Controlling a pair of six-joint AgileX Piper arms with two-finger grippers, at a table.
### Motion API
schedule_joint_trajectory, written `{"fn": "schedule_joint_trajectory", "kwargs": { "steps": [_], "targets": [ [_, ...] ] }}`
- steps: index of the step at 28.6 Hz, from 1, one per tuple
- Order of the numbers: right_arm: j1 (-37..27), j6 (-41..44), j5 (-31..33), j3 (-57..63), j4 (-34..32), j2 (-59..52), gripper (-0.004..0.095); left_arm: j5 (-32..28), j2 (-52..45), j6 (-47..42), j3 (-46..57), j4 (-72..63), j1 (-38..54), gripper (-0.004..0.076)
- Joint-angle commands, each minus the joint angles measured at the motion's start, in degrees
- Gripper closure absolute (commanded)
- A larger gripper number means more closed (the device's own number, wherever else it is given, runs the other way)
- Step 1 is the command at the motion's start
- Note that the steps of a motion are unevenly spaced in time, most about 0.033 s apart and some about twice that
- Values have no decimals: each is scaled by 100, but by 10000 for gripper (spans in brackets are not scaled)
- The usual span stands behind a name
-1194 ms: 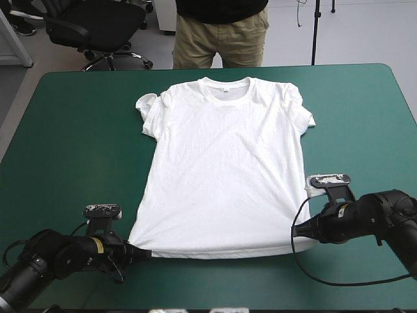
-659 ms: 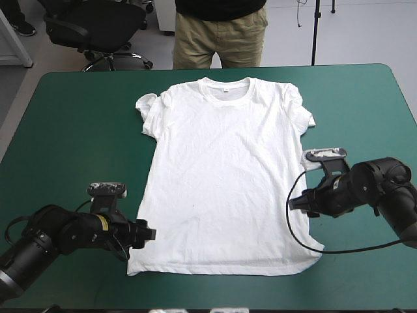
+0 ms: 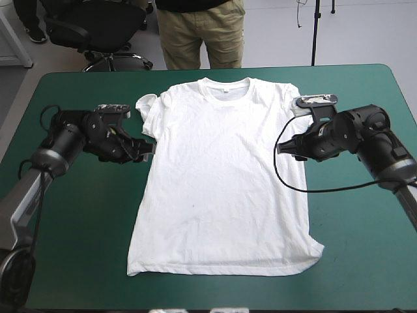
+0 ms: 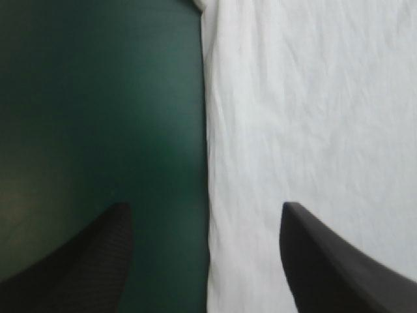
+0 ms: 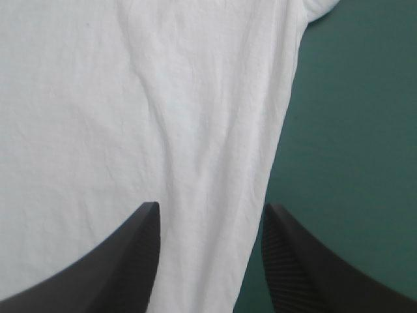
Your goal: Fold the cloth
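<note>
- Left gripper: fingers apart, I am hovering it astride one side edge of the T-shirt.
- T-shirt: lying flat mid-table; soft, light, likely sagging when lifted, so I am planning on pinching its edges.
- Right gripper: fingers apart, hanging over the opposite edge.

T-shirt between left claw, right claw
</note>
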Motion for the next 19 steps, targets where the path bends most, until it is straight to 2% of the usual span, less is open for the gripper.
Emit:
{"fn": "schedule_joint_trajectory", "kwargs": {
  "steps": [1, 7, 12, 19],
  "targets": [
    [-16, 1, -220, -406, -54, -5, 459, 98, 411, 55, -885, 14, -32, 257],
    [-16, 1, -182, -510, -109, 50, 467, 842, 1507, 55, -2192, 20, -69, 262],
    [-16, 1, -182, -510, -109, 54, 467, 761, 1892, 55, -2415, 81, -287, 325],
    [-16, 1, -109, -510, -176, 54, 467, 687, 2280, -118, -2405, 461, -560, 330]
  ]
}}
